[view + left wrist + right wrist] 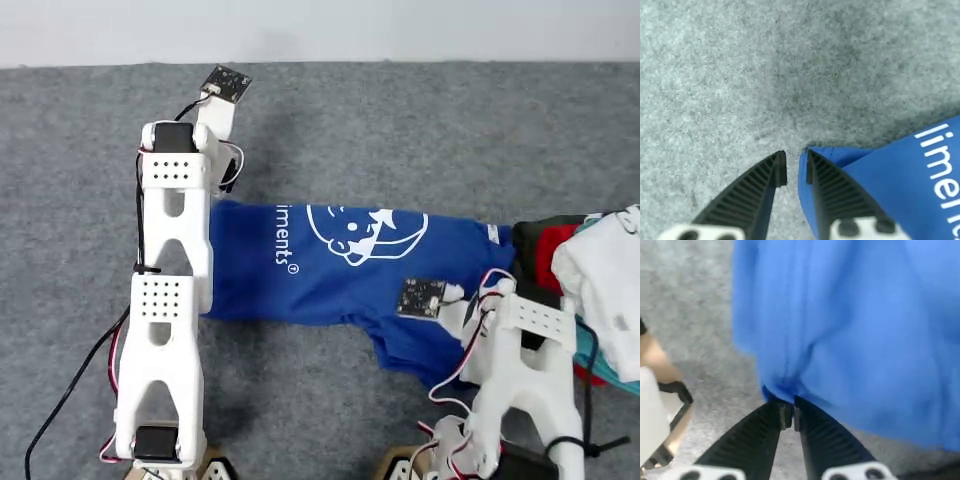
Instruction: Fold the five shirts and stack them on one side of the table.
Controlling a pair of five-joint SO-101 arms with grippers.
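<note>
A blue shirt (330,270) with a white print lies spread across the middle of the grey carpeted table (400,130). In the left wrist view my left gripper (795,170) stands narrowly open over the carpet. One finger rests at the corner of the blue shirt (900,180), and bare carpet shows between the fingers. My right gripper (788,417) is shut on a bunched fold of the blue shirt (855,330), at the shirt's near edge by the right arm (520,340).
A heap of other shirts sits at the right edge, with a white one (605,275) on top of red (545,262) and dark cloth. The left arm (170,300) stretches along the blue shirt's left end. Open carpet lies behind the shirt.
</note>
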